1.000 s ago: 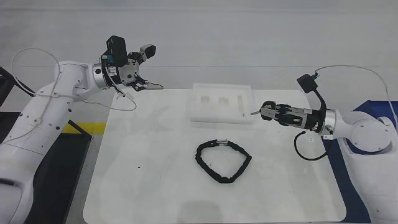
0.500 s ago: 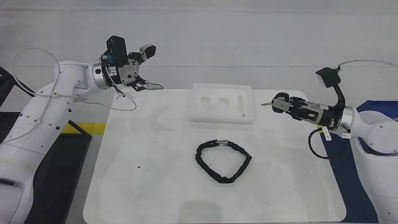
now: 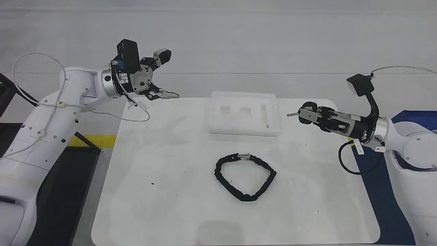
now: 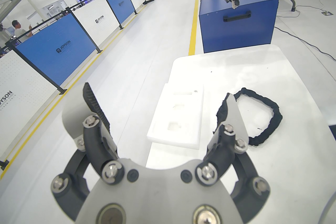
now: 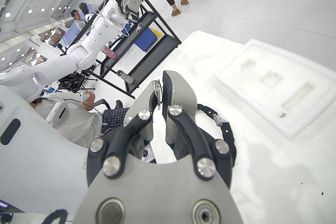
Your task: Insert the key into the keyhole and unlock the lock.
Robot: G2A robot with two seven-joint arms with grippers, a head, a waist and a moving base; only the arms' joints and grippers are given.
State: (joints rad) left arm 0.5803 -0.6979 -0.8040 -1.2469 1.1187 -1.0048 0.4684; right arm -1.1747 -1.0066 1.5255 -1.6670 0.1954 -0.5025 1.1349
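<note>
right fingers (image 5: 181,93) clamped on key (image 5: 157,87), above far-right of worktop (image 3: 171,198) | left fingers (image 4: 232,114) spread, empty, off far-left corner | lock (image 3: 246,175) flat mid-worktop, barrel (image 3: 240,156) on its far side, lying left-right (keyhole end unclear) | lock lies left of key, nearer the robot; right arm closer

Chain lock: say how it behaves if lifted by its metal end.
Probably floppy: the chain lock lies in an uneven loop, so it should sag. The smooth metal barrel may slip; the black sleeve likely grips better.
</note>
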